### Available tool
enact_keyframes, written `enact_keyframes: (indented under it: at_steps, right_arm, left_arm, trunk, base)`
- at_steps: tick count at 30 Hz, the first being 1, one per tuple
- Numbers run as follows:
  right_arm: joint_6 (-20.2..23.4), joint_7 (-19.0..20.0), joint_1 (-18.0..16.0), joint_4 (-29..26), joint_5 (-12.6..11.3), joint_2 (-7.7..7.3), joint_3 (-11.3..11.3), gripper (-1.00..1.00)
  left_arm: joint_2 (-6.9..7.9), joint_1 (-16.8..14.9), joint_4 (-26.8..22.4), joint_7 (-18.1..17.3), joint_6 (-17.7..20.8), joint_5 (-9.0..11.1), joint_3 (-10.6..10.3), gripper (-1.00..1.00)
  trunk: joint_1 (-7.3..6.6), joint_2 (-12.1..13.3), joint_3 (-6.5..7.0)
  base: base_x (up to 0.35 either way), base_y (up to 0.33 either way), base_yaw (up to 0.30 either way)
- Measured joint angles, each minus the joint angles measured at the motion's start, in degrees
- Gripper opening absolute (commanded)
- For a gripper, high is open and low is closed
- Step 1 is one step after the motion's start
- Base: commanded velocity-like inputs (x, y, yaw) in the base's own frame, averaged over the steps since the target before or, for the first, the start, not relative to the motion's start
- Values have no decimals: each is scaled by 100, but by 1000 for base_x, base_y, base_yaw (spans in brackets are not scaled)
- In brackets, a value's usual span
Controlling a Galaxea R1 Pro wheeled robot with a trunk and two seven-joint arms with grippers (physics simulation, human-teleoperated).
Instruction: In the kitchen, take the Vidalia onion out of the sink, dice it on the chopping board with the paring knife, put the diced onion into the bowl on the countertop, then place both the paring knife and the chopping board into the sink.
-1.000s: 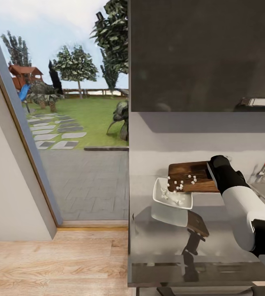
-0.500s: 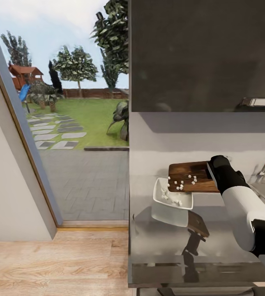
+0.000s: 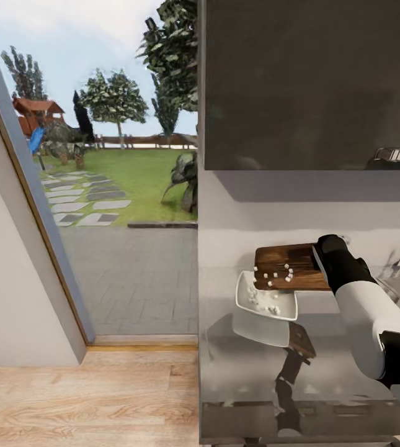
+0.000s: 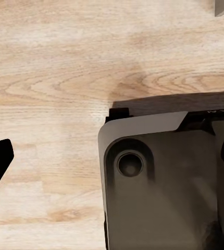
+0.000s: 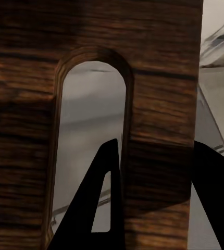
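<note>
Glossy grey countertop; right pincer grips grained chopping board.

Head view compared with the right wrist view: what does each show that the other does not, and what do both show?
Head view alone: the diced onion on the board, more cubes in the bowl, the tap, the garden outside. Right wrist view alone: the board's handle slot, with one finger of the right hand through it and the other past the board's edge. Both: the chopping board held above the countertop.
</note>
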Motion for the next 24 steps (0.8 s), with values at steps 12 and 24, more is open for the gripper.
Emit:
enact_keyframes:
  at_steps: [12,24]
  right_arm:
    - [-14,-116,0,0,-7,0,-1,-100]
    - [-9,-119,0,0,-6,1,-2,-100]
  left_arm:
    - [0,0,0,0,0,0,0,100]
    - [0,0,0,1,1,0,0,100]
  trunk:
    - [0,0,0]
    - [0,0,0]
  base:
    - [0,0,0]
    - [0,0,0]
